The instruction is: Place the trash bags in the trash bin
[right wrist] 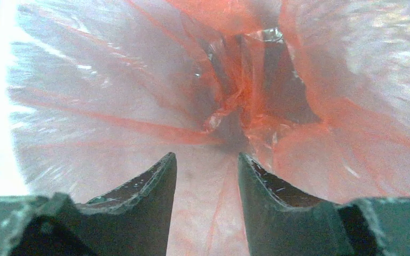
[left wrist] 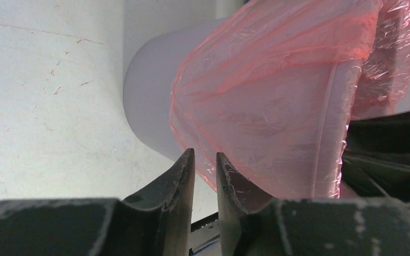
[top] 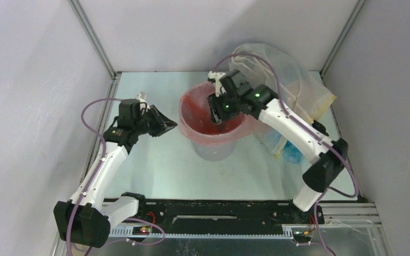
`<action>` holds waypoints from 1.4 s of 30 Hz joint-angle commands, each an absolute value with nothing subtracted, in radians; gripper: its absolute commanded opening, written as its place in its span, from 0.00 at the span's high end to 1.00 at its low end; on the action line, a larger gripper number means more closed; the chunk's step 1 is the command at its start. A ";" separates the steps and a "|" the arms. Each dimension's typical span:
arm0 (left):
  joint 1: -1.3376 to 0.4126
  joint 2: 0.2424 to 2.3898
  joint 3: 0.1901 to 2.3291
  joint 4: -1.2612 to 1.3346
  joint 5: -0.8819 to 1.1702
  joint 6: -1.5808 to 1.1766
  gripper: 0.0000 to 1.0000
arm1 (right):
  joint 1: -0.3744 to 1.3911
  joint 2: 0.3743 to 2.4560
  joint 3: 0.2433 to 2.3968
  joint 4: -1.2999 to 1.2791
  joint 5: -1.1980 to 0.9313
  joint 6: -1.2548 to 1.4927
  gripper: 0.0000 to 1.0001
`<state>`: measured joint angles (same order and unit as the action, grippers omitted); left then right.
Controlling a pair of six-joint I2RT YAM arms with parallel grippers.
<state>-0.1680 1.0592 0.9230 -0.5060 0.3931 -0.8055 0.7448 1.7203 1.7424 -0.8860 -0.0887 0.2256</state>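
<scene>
The lavender-white trash bin [top: 213,152] stands upright at the table's middle. The red-pink trash bag [top: 191,114] lines its inside and is folded out over the rim. My right gripper [top: 216,113] reaches down inside the bin; in the right wrist view it [right wrist: 207,157] is open and empty, with the crinkled bag [right wrist: 112,96] all around it. My left gripper [top: 170,126] hovers just left of the bin's rim. In the left wrist view it [left wrist: 205,154] is open only a narrow gap, holding nothing, close to the bag's overhang [left wrist: 267,106] on the bin wall [left wrist: 149,90].
A large clear stuffed bag [top: 291,80] leans at the back right, close behind the bin and under my right arm. A small blue item [top: 291,153] lies beside it. Grey enclosure walls stand on the left, back and right.
</scene>
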 commanded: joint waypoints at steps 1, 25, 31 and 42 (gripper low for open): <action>-0.174 1.040 0.905 -0.458 0.400 -0.835 0.72 | 0.688 1.564 1.781 -0.861 -0.155 0.271 0.49; -0.173 1.097 0.891 -0.400 0.395 -0.882 0.68 | 0.119 0.992 0.868 -0.208 -0.664 0.929 0.34; -0.173 1.106 0.878 -0.373 0.407 -0.909 0.68 | 0.101 0.931 0.689 -0.013 -0.713 1.047 0.48; -0.173 1.100 0.867 -0.363 0.407 -0.924 0.68 | 0.111 0.982 0.643 0.101 -0.772 1.097 0.54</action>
